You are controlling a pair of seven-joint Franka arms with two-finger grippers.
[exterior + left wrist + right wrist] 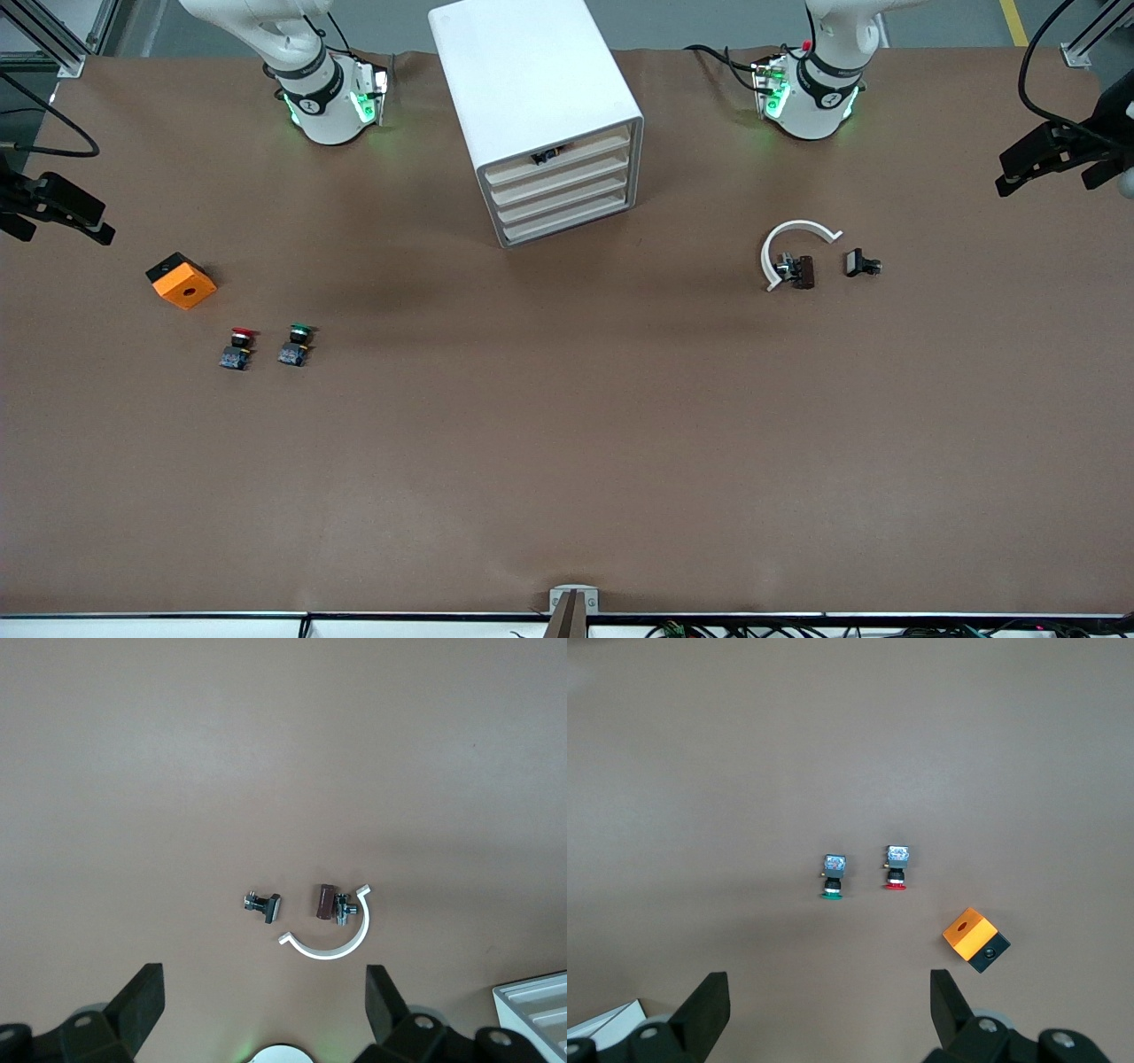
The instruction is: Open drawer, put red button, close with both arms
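Note:
The white cabinet (532,80) stands between the two arm bases, and its four cream slatted fronts all sit flush. The drawer (563,174) is the top one. The red button (239,347) stands on the table toward the right arm's end, beside a green-capped one (296,344). My right gripper (828,979) hangs high over the table, open and holding nothing, with the red button (897,867) far below it. My left gripper (263,979) is also open and holds nothing, high over the left arm's end. Both grippers show in the front view.
An orange block (181,280) lies farther from the front camera than the buttons. Toward the left arm's end lie a white C-shaped ring (788,244), a brown clip (802,271) and a small black part (861,263). Something small and dark (545,158) shows at the top drawer front.

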